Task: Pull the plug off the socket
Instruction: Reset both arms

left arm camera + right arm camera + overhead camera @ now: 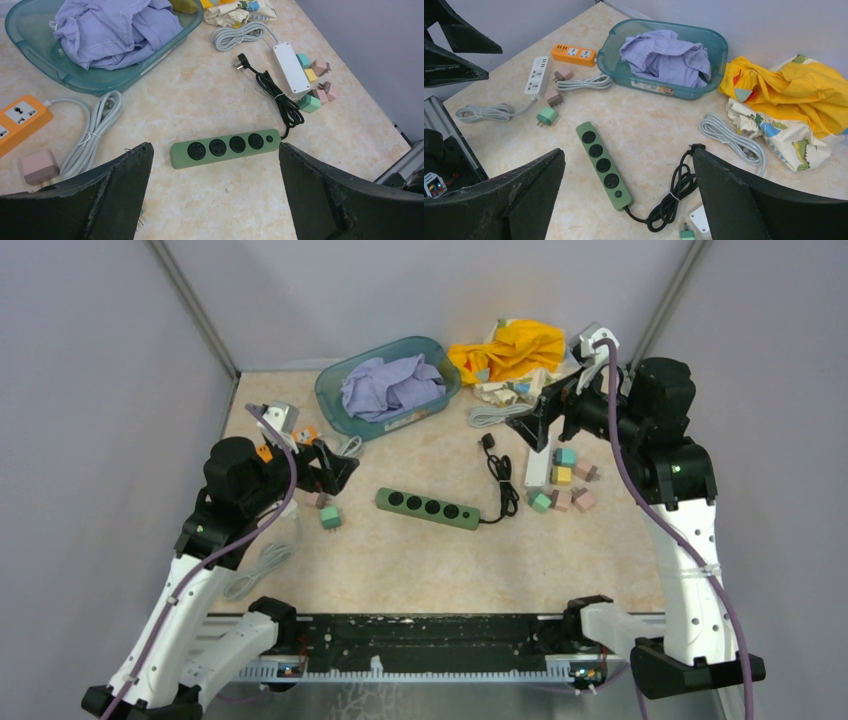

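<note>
arms raised, bent; left end effector [338, 468], right end effector [533, 422] both spread apart, empty, flanking green power strip [428, 508].

Green power strip [603, 165] and bundled black cord [674, 192] between wide-spread fingers [509, 200] of the right end effector [628, 155]

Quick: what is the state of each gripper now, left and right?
Left gripper: open, holding nothing.
Right gripper: open, holding nothing.

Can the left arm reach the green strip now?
Probably yes. The green strip lies on open tabletop with nothing on it, and the open left gripper hangs facing it.
</note>
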You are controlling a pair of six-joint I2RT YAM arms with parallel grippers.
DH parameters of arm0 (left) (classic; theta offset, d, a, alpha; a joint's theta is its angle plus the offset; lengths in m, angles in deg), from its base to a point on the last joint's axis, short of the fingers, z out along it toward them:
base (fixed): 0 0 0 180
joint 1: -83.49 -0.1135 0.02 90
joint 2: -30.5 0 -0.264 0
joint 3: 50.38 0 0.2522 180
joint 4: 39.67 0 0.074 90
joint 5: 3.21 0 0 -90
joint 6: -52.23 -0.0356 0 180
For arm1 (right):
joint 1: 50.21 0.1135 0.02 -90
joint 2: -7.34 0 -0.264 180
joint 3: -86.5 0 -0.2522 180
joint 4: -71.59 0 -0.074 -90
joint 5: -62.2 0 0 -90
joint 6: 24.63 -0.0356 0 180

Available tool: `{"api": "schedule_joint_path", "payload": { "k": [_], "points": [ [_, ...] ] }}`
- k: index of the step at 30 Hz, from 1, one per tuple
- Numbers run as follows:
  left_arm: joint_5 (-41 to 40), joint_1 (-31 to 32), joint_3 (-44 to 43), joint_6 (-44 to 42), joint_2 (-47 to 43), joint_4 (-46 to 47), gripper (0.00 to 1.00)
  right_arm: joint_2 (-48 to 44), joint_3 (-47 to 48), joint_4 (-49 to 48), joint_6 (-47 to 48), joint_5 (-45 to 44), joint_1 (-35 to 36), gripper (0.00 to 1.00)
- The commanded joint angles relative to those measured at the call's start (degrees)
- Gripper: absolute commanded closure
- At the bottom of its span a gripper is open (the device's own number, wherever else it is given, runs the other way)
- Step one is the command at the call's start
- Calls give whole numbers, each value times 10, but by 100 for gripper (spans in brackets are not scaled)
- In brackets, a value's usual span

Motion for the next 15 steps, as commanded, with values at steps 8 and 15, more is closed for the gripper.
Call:
{"api": "schedule_joint_path", "payload": {
  "k": [8, 15],
  "points": [
    [-12, 2, 5, -10, -3, -4, 0, -13, 10, -9, 0, -8, -5, 1],
    [-11, 2, 5, -11, -4, -5, 0, -14, 9, -9, 3, -14, -6, 1]
  ]
}}
